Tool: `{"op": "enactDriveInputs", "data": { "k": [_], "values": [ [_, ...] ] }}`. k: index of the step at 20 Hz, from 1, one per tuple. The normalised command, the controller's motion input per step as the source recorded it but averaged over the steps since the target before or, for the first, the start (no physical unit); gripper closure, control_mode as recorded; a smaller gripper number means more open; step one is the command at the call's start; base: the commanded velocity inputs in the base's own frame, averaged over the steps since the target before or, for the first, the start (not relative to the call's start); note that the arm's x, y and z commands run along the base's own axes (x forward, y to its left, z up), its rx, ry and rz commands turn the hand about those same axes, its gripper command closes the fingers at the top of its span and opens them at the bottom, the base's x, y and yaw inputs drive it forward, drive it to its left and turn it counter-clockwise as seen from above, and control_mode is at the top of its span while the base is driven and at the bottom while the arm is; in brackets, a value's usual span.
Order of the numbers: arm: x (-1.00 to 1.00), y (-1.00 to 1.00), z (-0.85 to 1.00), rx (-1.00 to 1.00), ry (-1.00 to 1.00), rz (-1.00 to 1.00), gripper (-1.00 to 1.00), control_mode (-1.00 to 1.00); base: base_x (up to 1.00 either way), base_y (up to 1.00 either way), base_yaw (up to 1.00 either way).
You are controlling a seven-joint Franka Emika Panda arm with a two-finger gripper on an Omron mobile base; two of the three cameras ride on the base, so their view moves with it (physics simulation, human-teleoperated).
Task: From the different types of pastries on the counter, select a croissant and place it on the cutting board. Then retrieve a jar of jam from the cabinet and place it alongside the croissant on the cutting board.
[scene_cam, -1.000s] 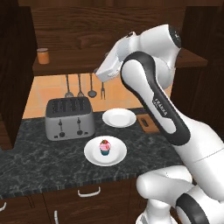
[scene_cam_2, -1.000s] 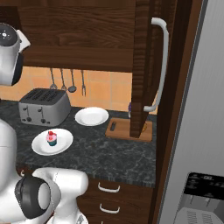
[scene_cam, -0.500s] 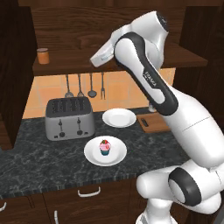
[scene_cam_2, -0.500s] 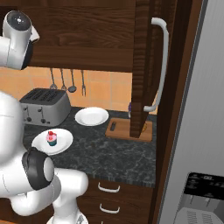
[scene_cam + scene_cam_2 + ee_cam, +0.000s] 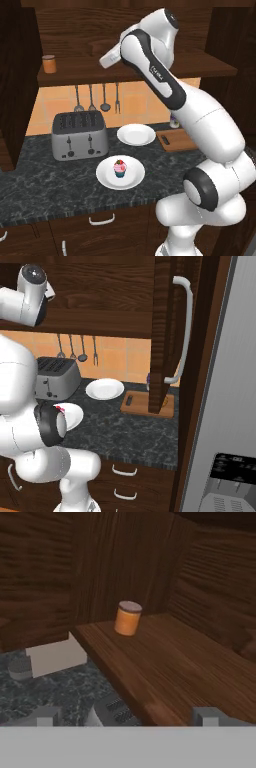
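The orange-brown jar of jam (image 5: 49, 64) stands upright at the left end of the cabinet shelf (image 5: 75, 74). My gripper (image 5: 104, 61) hangs open at shelf height, well to the right of the jar and not touching it. In the hand view the jar of jam (image 5: 128, 618) is ahead near the cabinet's back corner, and the fingertips (image 5: 47, 716) are spread wide with nothing between them. The cutting board (image 5: 180, 141) lies on the counter (image 5: 45, 185) at the right, partly behind my arm. The croissant is hidden. The pink cupcake (image 5: 120, 169) sits on a white plate (image 5: 107, 177).
A silver toaster (image 5: 79, 135) stands below the shelf, with an empty white plate (image 5: 136, 134) to its right. Utensils (image 5: 91, 97) hang on the wall. The open cabinet door (image 5: 161, 331) with its long handle hangs over the cutting board (image 5: 140, 405).
The arm has lifted and stretched out, bringing the hand a little higher and farther left at the cabinet shelf and pointing it left toward the jar. The pastries and plates have not moved.
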Motion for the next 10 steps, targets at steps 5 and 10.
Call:
{"op": "enactDriveInputs", "data": {
  "k": [5,10],
  "values": [
    [0.00,0.61,0.00,0.00,0.00,-0.04,-1.00,-1.00,0.00,0.00,0.00],
    [0.04,0.23,0.00,0.00,0.01,-0.03,-1.00,-1.00,0.00,0.00,0.00]
  ]
}}
